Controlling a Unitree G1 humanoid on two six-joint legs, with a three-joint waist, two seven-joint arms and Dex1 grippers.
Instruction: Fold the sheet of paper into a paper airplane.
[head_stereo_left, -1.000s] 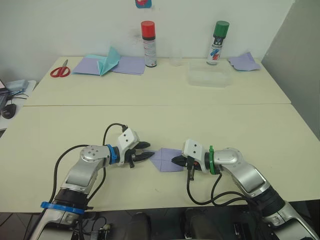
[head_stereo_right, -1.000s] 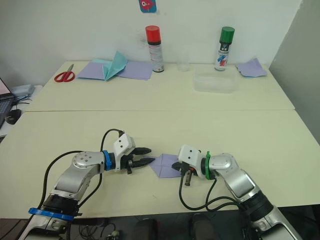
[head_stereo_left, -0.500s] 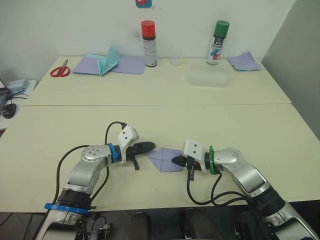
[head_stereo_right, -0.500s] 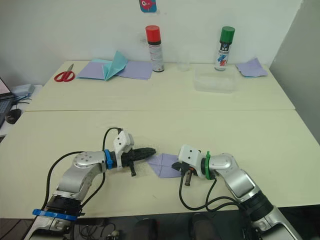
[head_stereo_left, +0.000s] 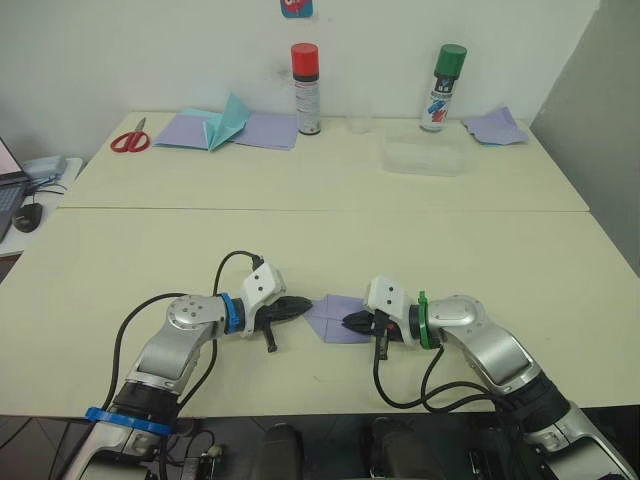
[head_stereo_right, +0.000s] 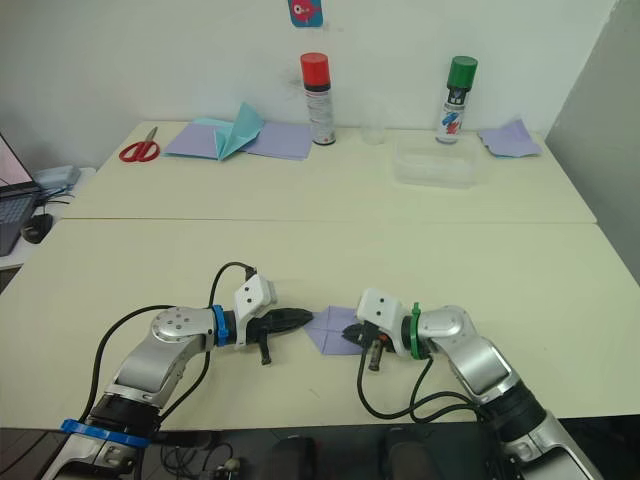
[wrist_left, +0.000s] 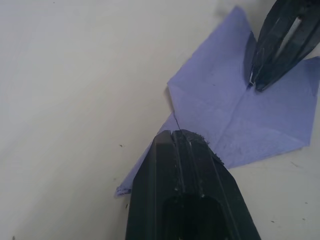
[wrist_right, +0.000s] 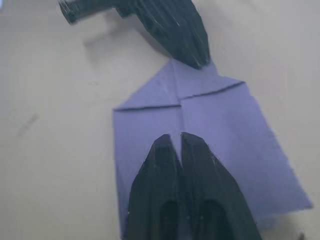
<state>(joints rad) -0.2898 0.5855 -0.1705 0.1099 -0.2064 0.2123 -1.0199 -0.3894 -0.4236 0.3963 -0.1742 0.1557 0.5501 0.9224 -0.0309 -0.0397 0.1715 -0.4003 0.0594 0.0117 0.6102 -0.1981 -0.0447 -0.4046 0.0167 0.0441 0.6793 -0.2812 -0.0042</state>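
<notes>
Lavender sheet of paper (head_stereo_left: 337, 318), nose folded; pressed by left gripper (head_stereo_left: 306, 303) and right gripper (head_stereo_left: 347, 321), both closed. Next: centre fold.

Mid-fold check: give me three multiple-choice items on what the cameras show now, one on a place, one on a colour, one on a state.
1. Where does the sheet of paper lie?
A. Between the two end effectors on the near table
B. Beside the scissors
C. In the clear tray

2. What colour is the cap of the spray can standing nearest the teal paper?
A. Green
B. Red
C. Blue

3. How are the fingers of the left end effector?
A. Wide open
B. Shut
C. Holding the scissors

Key: 1 A, the lavender sheet sits between the left end effector and the right end effector. 2 B, that can is red-capped. 3 B, the left wrist view shows its fingers pressed together at the sheet's pointed end.
</notes>
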